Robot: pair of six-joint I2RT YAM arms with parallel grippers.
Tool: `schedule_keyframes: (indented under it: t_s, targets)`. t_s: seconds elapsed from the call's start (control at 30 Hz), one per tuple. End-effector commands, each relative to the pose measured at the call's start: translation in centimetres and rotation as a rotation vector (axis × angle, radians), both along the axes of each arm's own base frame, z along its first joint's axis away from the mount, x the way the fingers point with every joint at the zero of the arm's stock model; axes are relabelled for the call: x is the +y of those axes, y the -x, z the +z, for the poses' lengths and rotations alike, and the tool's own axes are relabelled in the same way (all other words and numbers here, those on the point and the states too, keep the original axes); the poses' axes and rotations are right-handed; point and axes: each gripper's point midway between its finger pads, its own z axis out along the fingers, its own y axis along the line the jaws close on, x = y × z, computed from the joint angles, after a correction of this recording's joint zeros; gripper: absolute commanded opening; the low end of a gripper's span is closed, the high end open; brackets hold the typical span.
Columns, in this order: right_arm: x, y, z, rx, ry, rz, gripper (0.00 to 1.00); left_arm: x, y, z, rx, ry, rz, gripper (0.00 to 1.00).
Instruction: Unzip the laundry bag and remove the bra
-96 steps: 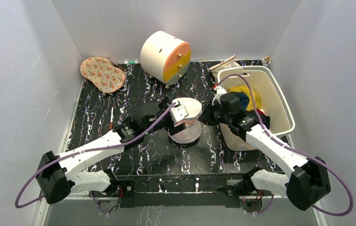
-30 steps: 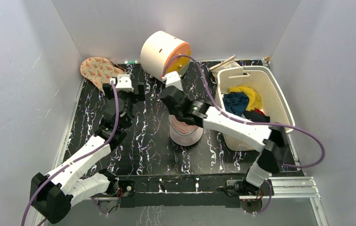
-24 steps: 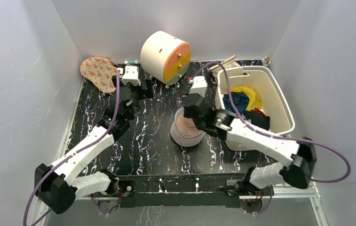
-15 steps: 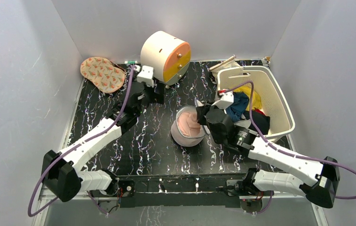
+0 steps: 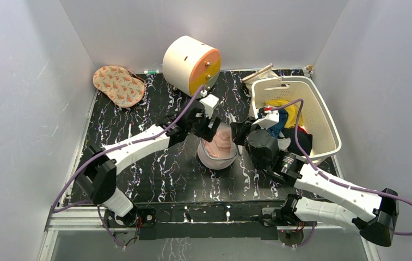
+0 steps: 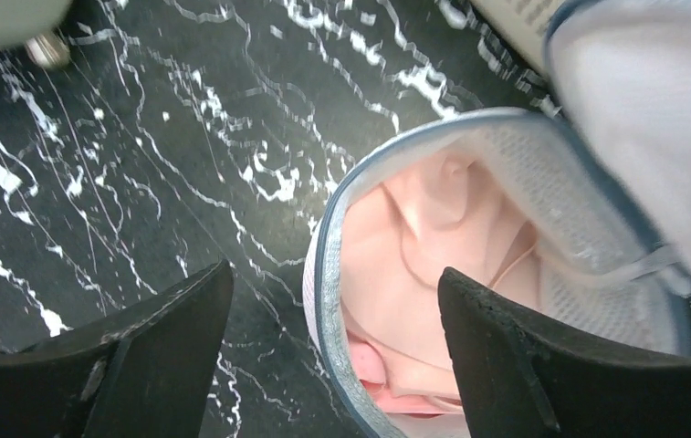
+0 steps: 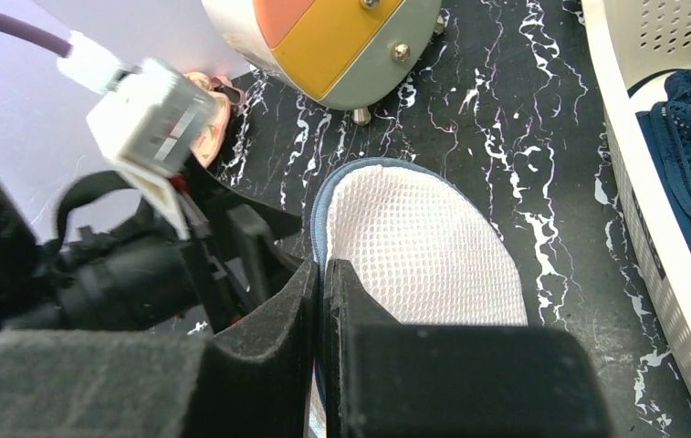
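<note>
We recorded every position relative to the laundry bag (image 5: 210, 160).

1. The black marbled table (image 5: 154, 163) carried the laundry bag near its centre.
2. The cream slotted basket (image 5: 323, 109) stood to the right of the laundry bag, close to it. A dark blue garment (image 5: 281, 117) and a yellow garment (image 5: 295, 111) lay inside the basket.
3. The cream-and-orange drawer cabinet (image 5: 190, 62) stood behind the laundry bag, slightly to its left and apart from it.
4. A patterned pad (image 5: 118, 85) lay far behind and to the left of the laundry bag, at the table's far left corner.
5. The laundry bag was unzipped and gaping. Its blue-grey rim formed an open loop, and one white mesh face was lifted on the bag's right side.
6. The pale pink bra (image 5: 220, 142) lay bunched inside the laundry bag, visible through the opening and not outside the rim.
7. The right gripper (image 7: 323, 274) stood at the right edge of the laundry bag. We found its jaws pressed fully together on the edge of the lifted mesh face.
8. The left gripper (image 6: 332, 278) hung above the left rim of the laundry bag with its jaws spread wide and nothing between them. One finger stood over bare table outside the rim, the other over the bra inside it. We could not tell whether either finger touched the bag.
</note>
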Motion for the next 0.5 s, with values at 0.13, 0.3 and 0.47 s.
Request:
schedule_keyframes:
  t_s: [0.13, 0.3, 0.47]
  targets:
    - [-0.2, 0.0, 1.5, -0.038, -0.058, -0.013, 0.0, 0.5, 0.0, -1.8, 0.051, -0.137, 0.058, 0.53]
    - [0.4, -0.1, 1.1, -0.027, -0.038, 0.006, 0.0, 1.6, -0.4, -0.3, -0.015, -0.135, 0.103, 0.2]
    - [0.3, 0.0, 0.6, -0.011, -0.014, 0.008, 0.0, 3.5, -1.2, 0.9, -0.088, -0.189, 0.171, 0.04]
